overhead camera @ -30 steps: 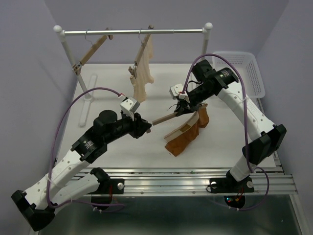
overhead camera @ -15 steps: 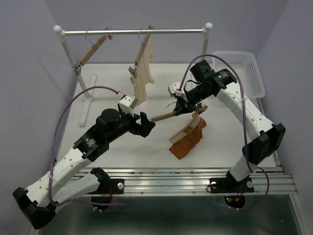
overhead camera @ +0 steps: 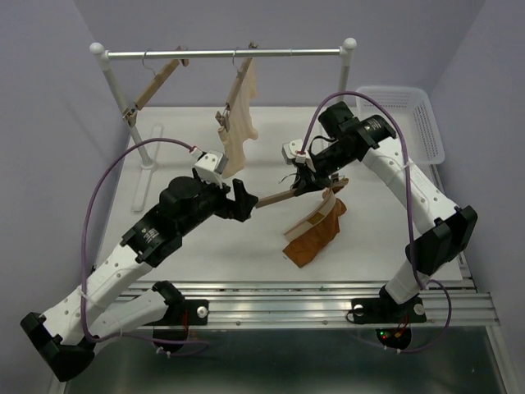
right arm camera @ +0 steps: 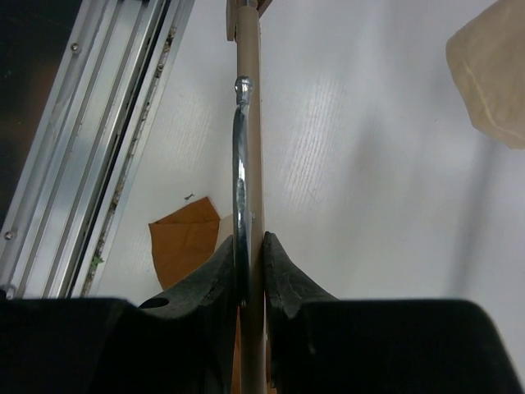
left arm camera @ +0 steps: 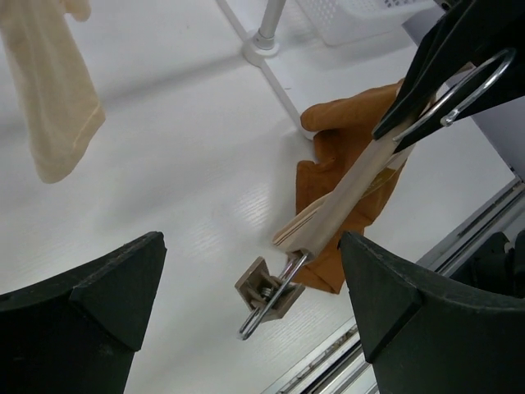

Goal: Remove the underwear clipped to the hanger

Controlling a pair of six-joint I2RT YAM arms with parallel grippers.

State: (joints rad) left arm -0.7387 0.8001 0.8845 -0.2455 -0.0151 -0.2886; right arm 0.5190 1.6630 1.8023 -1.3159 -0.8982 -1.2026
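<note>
My right gripper (overhead camera: 308,176) was clamped narrow on the light wooden bar hanger with a wire hook (left arm camera: 336,205), pinching bar and hook together so it hung tilted above the white table (overhead camera: 246,246), steady enough for working the clips; my left gripper (overhead camera: 244,197) stood wide apart, holding nothing, just left of the hanger's near metal clip (left arm camera: 264,291), which hung bare; the rust-orange cloth underwear (overhead camera: 312,240) drooped from the hanger's far-right part, its lower fold seeming to reach the table; the far clip was hidden, so I could not tell whether it gripped the cloth; I judged that clip came next.
</note>
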